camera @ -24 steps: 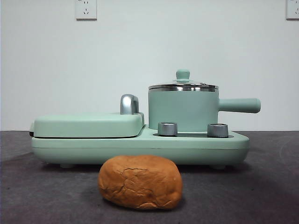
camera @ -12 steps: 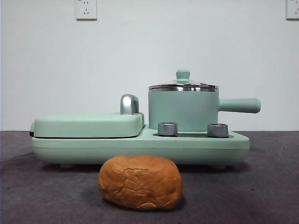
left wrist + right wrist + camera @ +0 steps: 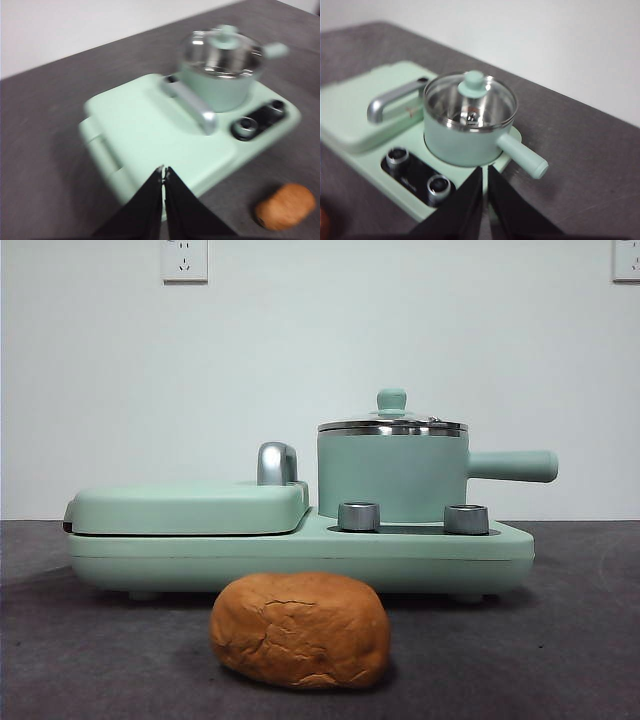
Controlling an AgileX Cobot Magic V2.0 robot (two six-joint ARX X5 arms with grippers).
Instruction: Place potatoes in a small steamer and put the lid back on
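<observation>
Front view shows the potatoes point(image 3: 300, 630), one crusty orange-brown lump, lying on the dark table point(image 3: 560, 660) at about six o'clock of the mint-green cooker base point(image 3: 300, 555), just in front of it and not touching. The small steamer point(image 3: 392, 478) stands on the base at its right end, handle pointing to three o'clock, and the lid point(image 3: 391, 422) sits on its steel rim. To my eye no step is begun: lid on, lump untouched.

The left gripper point(image 3: 164, 172) hangs high, short of the cooker, its jaws pressed together and holding nothing. The right gripper point(image 3: 485, 172) hovers short of the cooker too, jaws likewise together and empty.

The next move probably calls for one gripper to part its jaws, descend on the small knob and lift the lid clear, so the lump can go in.

No brand, label or writing can be read; the two steel dials point(image 3: 359, 516) show no legible marks.
</observation>
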